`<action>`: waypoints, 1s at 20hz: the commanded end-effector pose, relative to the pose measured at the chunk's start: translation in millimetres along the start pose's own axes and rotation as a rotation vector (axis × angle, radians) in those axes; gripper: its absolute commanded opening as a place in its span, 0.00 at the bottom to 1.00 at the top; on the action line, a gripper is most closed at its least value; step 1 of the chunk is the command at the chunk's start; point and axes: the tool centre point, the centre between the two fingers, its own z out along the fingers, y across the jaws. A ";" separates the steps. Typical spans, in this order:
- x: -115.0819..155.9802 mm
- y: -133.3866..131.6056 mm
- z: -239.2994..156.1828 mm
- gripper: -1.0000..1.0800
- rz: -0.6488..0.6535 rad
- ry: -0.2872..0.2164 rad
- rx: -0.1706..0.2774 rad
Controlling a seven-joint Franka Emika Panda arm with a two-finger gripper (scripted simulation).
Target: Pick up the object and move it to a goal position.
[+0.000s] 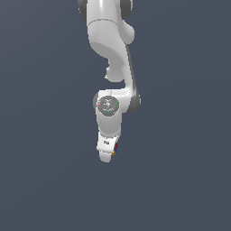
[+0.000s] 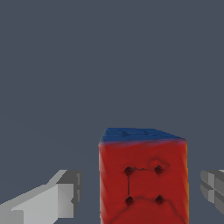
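Flat slate-grey backdrop fills both views, no tabletop edge, seam or goal marker visible. Nearest in the wrist view, the cube (image 2: 143, 177) sits between the claw (image 2: 143, 192) fingers, red dotted face to the camera, blue face up; gaps show on both sides, so the claw is apart and not clamped. Risk: closing off-centre could nudge or tip it (it's tiny). Farther off, in the exterior view, the arm (image 1: 110, 54) hangs straight down, red-yellow sliver at the claw tip.

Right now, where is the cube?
In the wrist view the cube sits between the fingers, gaps visible on both sides. In the exterior view only a red-yellow sliver shows beside the gripper.
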 end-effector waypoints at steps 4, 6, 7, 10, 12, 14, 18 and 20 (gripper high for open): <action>-0.1 -1.0 24.9 0.96 -0.002 0.000 0.001; -0.1 -0.3 27.4 0.96 -0.002 0.000 0.001; 0.1 0.1 27.5 0.96 -0.002 0.000 0.001; 0.1 0.3 27.3 0.00 -0.002 0.000 0.001; 0.1 0.3 27.3 0.00 -0.002 0.000 0.001; 0.1 0.3 27.3 0.00 -0.002 0.000 0.001; 0.1 0.3 27.3 0.00 -0.002 0.000 0.001; -0.1 0.1 26.9 0.00 -0.002 0.000 0.001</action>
